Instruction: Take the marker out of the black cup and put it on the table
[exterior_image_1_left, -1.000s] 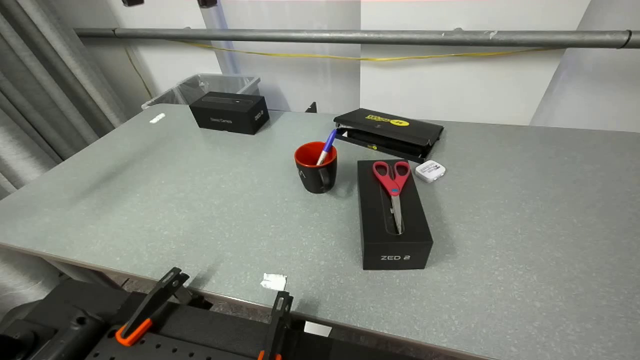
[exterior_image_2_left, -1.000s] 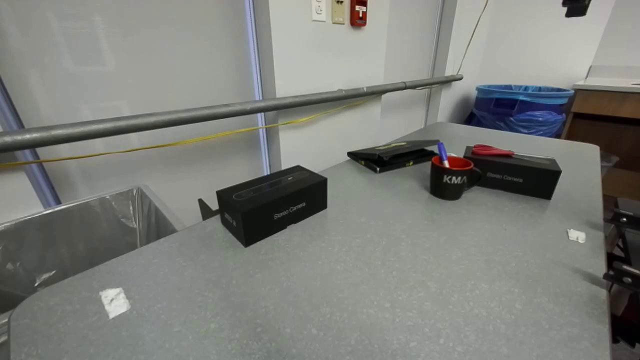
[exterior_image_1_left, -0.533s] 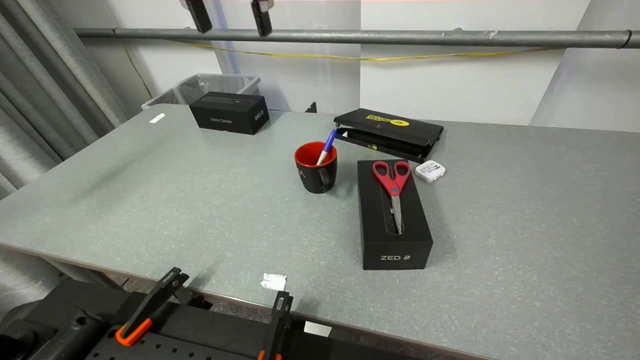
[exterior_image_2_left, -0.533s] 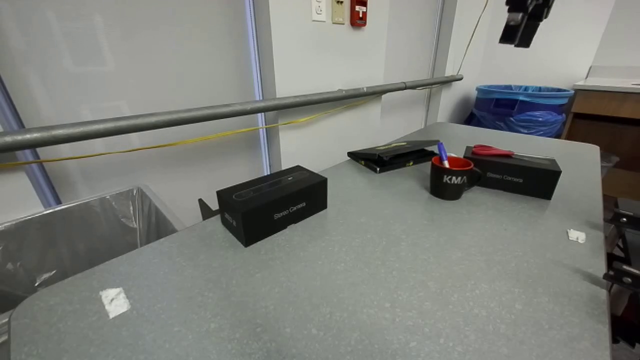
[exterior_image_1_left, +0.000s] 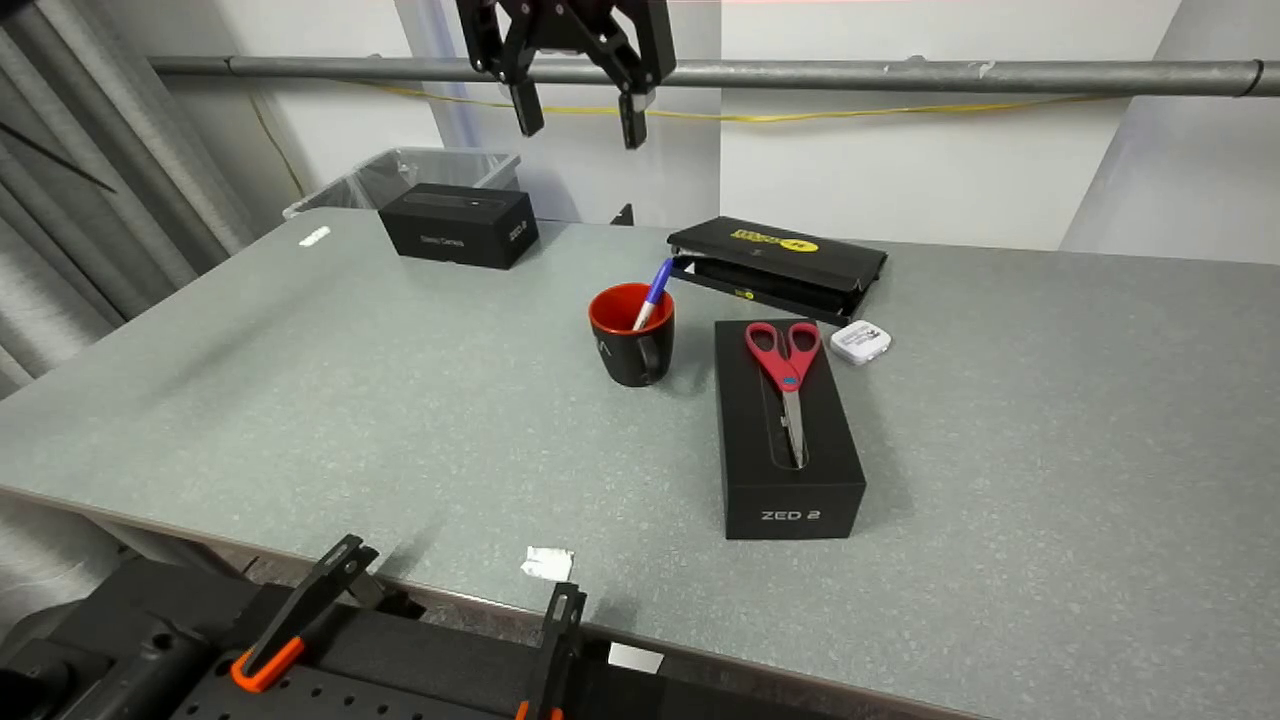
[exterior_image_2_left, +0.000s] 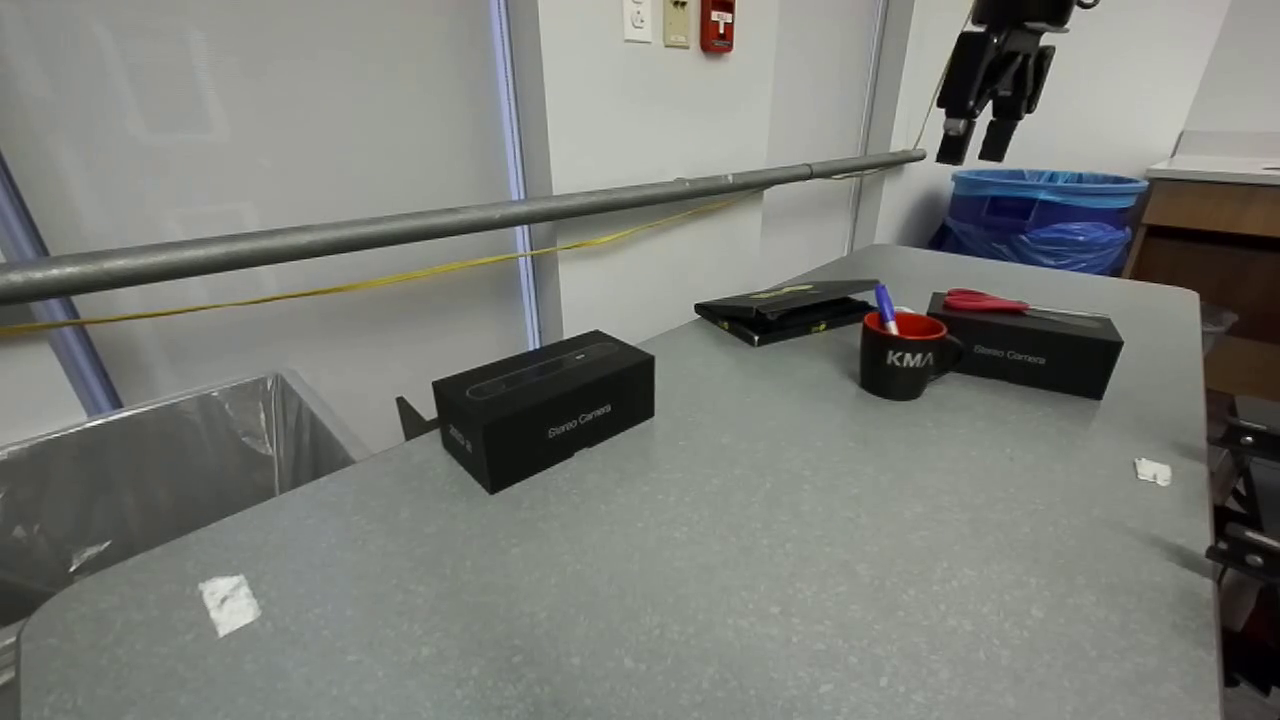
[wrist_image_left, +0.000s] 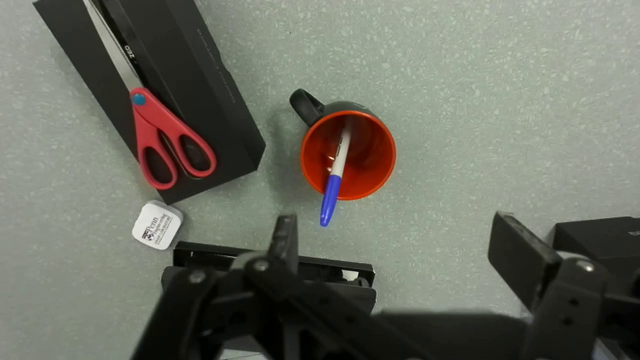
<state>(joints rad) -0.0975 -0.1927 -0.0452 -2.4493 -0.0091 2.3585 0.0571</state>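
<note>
You're hovering end effector (exterior_image_1_left: 583, 138) well above table (exterior_image_1_left: 400, 420), fingers (exterior_image_1_left: 633, 122) spread, gripping nothing. Marker (wrist_image_left: 340, 162) is leaning inside black cup (wrist_image_left: 370, 162), blue cap (wrist_image_left: 330, 200) sticking out past rim (wrist_image_left: 360, 198). Probably handling light, stiff, slightly slippery; you're likely needing firm pinch squarely across cap.

In both exterior views, you see a grey metal pipe (exterior_image_1_left: 800, 76) running in front of a white wall (exterior_image_1_left: 930, 180), with a thin yellow cord (exterior_image_1_left: 760, 118) hanging slack below it. Note, in an exterior view, the pleated grey fabric curtain (exterior_image_1_left: 100, 200) along the left edge. In an exterior view, observe a narrow bluish vertical strip (exterior_image_2_left: 512, 170) beside a large grey panel (exterior_image_2_left: 300, 130), a small red wall fixture (exterior_image_2_left: 717, 26), and a blue-lined dark blue bin (exterior_image_2_left: 1045, 215) just beside a brown wooden cabinet (exterior_image_2_left: 1210, 207) with a white top (exterior_image_2_left: 1225, 171).
</note>
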